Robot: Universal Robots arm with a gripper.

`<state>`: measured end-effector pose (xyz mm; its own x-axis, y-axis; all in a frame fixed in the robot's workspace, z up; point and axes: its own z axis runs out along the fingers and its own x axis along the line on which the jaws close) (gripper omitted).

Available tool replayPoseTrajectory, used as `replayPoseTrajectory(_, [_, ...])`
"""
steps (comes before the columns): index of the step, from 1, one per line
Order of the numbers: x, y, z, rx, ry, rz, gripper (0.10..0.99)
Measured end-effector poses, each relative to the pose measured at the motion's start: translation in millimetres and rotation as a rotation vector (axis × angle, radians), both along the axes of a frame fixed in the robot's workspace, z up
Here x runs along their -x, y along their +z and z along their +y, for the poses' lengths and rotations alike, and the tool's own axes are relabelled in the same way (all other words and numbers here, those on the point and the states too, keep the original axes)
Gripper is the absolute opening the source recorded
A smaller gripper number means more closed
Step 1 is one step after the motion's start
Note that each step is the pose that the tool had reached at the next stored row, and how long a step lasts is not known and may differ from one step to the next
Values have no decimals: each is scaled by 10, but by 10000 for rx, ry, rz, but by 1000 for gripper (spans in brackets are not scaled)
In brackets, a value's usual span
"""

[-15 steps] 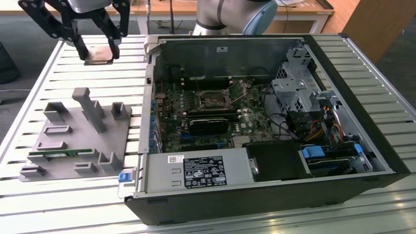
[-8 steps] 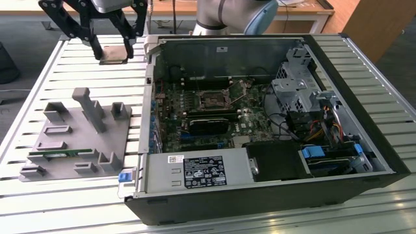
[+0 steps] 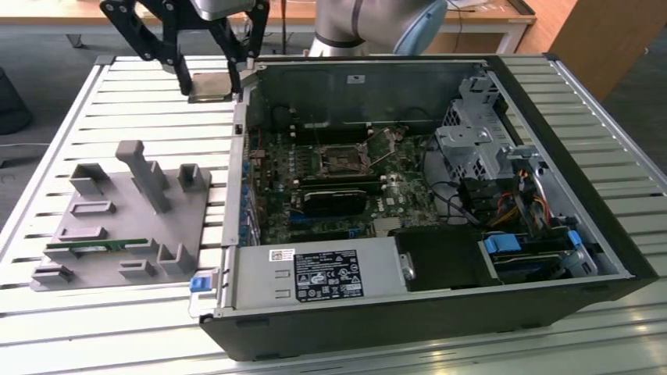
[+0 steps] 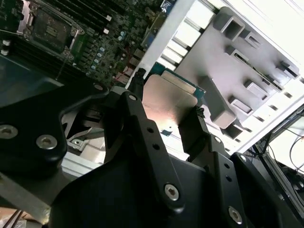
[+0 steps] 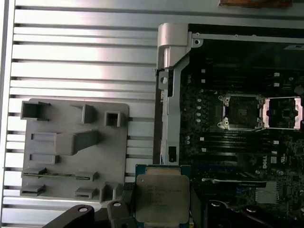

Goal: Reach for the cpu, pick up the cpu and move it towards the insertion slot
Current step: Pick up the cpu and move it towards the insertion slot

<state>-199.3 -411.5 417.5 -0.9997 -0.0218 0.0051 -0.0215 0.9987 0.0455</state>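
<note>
1. We see the hand (image 3: 212, 80) clenched on the cpu (image 3: 209, 86), holding it in the air above the slatted table (image 3: 146, 101), just beside the open computer case (image 3: 583, 258).
2. In both wrist views the cpu (image 5: 161, 198) sits flat between black fingers (image 4: 142, 124).
3. The insertion slot (image 3: 345, 158) lies on the motherboard inside the case, well apart from the chip.
4. The grey fixture (image 3: 115, 226) rests on the table.

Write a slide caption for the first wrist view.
Gripper holds the cpu above the open case's edge, short of the insertion slot.
</note>
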Motion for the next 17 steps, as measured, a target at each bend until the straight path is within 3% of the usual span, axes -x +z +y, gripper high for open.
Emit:
replayPoseTrajectory(11, [-423,-4,44,-19,-1,0,545])
replayPoseTrajectory(17, [-625,-9,99,-24,-1,0,545])
